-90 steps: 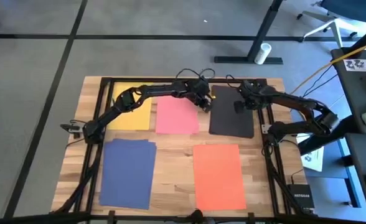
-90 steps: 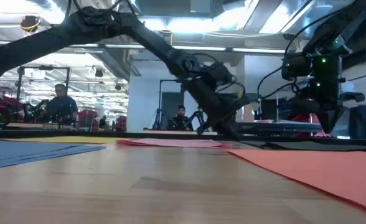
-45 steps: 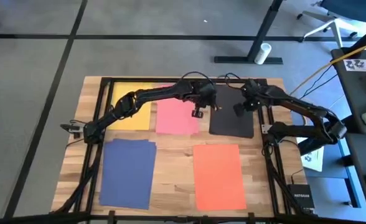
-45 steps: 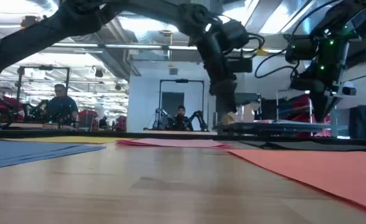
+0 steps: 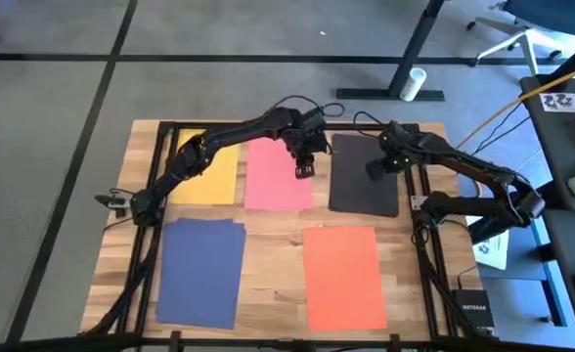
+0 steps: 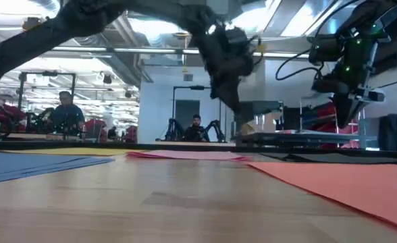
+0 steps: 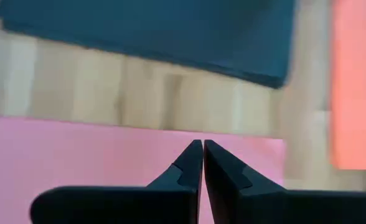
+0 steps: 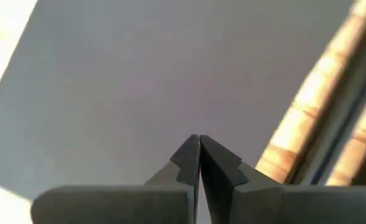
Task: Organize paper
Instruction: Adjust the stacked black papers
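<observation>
Sheets of paper (image 5: 344, 277) in five colors lie flat on the surface (image 5: 273, 244). The left gripper (image 5: 302, 167), clenched and empty, hangs over the pink sheet (image 5: 277, 182); the right gripper (image 5: 376, 169), clenched, hangs over the black sheet (image 5: 364, 186).

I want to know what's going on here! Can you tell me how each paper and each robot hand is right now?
yellow sheet: flat, partly under the left arm.
pink sheet: flat, nothing gripping it.
black sheet: flat, nothing gripping it.
navy blue sheets: flat, edges slightly uneven.
orange sheet: flat, lying alone.
left gripper: shut, empty, above the pink sheet.
right gripper: shut, empty, above the black sheet.
</observation>
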Controlling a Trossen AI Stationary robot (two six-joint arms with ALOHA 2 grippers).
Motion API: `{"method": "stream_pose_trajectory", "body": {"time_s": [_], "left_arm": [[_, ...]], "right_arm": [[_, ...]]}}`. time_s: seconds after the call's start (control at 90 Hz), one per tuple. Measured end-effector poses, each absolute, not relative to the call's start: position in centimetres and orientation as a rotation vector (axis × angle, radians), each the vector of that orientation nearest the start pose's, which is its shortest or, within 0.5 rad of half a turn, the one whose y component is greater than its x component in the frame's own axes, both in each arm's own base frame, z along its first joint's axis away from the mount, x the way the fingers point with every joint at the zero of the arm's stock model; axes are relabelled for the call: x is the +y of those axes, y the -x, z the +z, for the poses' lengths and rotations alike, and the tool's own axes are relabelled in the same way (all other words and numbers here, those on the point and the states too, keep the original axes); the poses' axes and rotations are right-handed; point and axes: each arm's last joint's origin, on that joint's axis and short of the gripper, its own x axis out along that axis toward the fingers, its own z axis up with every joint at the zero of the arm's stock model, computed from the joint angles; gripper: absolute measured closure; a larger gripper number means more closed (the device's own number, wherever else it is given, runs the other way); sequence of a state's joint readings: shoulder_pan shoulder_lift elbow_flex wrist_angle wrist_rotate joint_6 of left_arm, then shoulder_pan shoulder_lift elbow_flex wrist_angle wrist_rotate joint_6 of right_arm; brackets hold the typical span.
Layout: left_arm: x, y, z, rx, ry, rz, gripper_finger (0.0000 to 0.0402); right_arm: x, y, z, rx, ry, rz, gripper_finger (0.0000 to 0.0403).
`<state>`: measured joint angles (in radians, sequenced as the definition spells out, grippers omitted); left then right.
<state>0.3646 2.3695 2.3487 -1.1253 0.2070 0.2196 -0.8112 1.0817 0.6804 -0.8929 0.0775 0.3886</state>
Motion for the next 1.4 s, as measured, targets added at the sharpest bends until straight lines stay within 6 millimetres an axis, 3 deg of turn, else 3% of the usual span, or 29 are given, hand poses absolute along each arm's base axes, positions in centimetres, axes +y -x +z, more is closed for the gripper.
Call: {"method": "stream_pose_trajectory", "body": {"time_s": [0.178,0.367,0.6,0.744,1.033,1.233,1.4], "left_arm": [[16.3,-47.1,26.8,0.945,0.206,-0.059,0.0402],[14.6,-49.1,25.3,0.788,0.285,-0.171,0.0402],[13.8,-49.8,24.0,0.657,0.337,-0.149,0.0402],[14.1,-48.7,24.7,0.558,0.351,-0.077,0.0402],[14.5,-43.5,25.1,0.399,0.347,0.045,0.0402],[14.9,-41.3,22.8,0.488,0.373,0.079,0.0402],[14.7,-41.0,22.0,0.553,0.323,0.060,0.0402]], "right_arm": [[-12.8,-11.8,18.6,1.001,-0.812,-1.040,0.0403],[-13.0,-12.2,16.6,0.874,-0.831,-1.028,0.0403],[-12.8,-12.2,14.1,0.932,-0.857,-1.020,0.0403],[-12.6,-13.0,13.8,0.938,-0.827,-0.989,0.0403],[-12.5,-14.3,12.6,0.977,-0.809,-0.958,0.0403],[-12.7,-14.5,12.4,0.968,-0.825,-0.922,0.0403],[-12.5,-14.6,12.4,0.988,-0.822,-0.846,0.0403]]}}
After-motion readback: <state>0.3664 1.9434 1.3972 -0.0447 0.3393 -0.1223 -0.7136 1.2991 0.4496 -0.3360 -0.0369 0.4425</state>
